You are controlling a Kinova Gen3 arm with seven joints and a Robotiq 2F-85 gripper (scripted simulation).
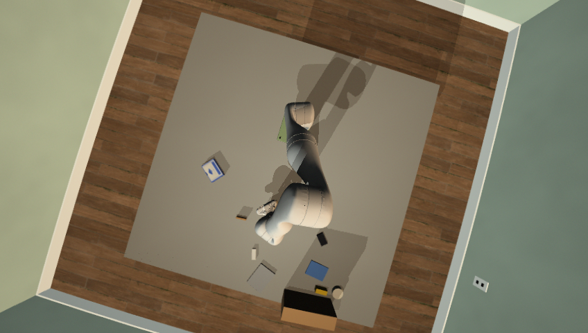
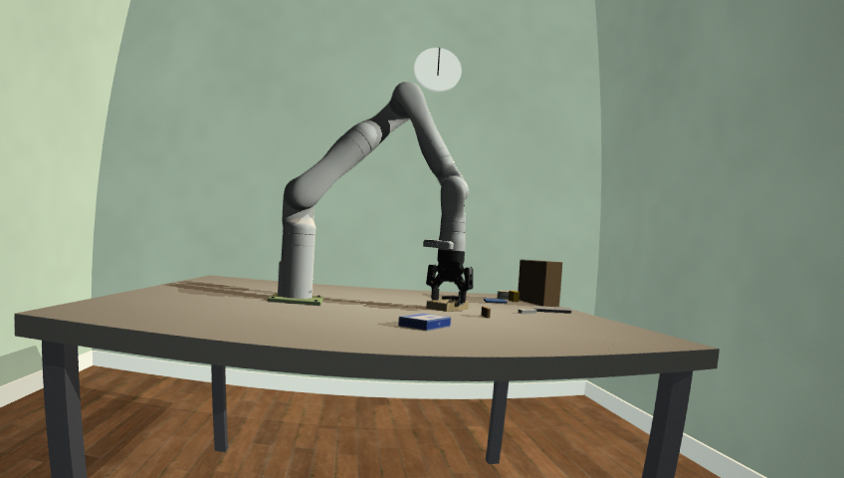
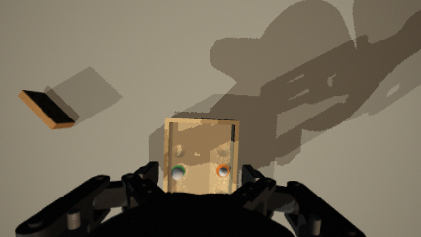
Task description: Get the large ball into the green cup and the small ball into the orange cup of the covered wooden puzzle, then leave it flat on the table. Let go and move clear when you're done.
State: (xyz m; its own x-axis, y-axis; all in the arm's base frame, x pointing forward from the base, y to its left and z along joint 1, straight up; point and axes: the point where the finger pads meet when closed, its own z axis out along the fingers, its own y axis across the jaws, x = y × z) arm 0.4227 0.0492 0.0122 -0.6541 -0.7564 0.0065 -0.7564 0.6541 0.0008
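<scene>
The covered wooden puzzle [image 3: 202, 156] lies flat on the table, seen from above in the wrist view. A large pale ball sits in its green cup and a small ball sits in its orange cup. My gripper [image 3: 200, 173] is open just above the near end of the puzzle, one finger off each side with a gap to the wood. In the exterior view the gripper [image 2: 449, 293] hangs right over the puzzle [image 2: 446, 305]. In the overhead view the arm hides most of the puzzle.
A small orange-edged dark block [image 3: 46, 109] lies to the left. A blue and white box [image 1: 213, 170] lies further off. A blue pad [image 1: 317, 270], a grey plate [image 1: 261, 275], a dark brown box [image 1: 308, 309] and small pieces sit near the table's edge.
</scene>
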